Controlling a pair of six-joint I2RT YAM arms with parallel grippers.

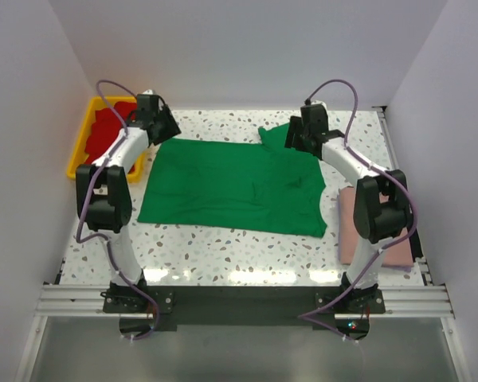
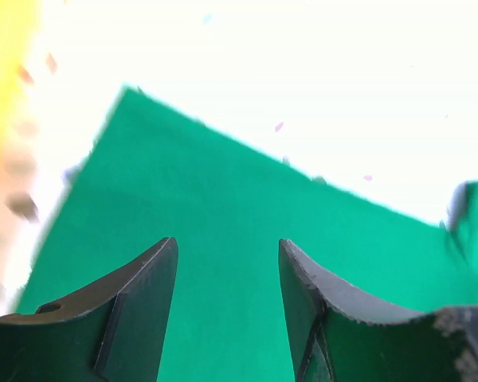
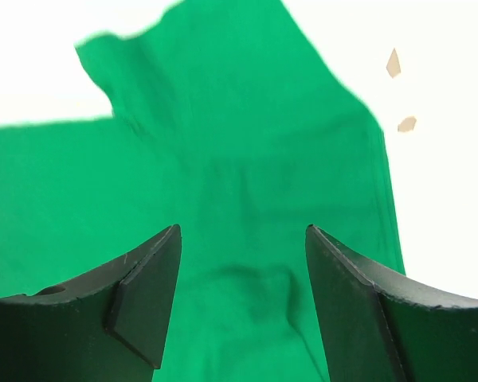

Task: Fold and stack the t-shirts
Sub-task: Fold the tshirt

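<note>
Green shirt (image 1: 231,187) lies spread flat on the table (image 1: 223,255) in the top view, one sleeve sticking out at its far right corner. The left gripper (image 1: 163,131) hangs over its far left corner and the right gripper (image 1: 295,139) over its far right. A pink shirt (image 1: 347,227) lies just right of it. A tray (image 1: 78,155) holding red shirts (image 1: 107,127) sits beyond its far left corner.

Left wrist view: the jaws are parted with nothing between them, and the green shirt's corner is below.

Right wrist view: the jaws are likewise spread and empty, above wrinkled green cloth near the sleeve.
</note>
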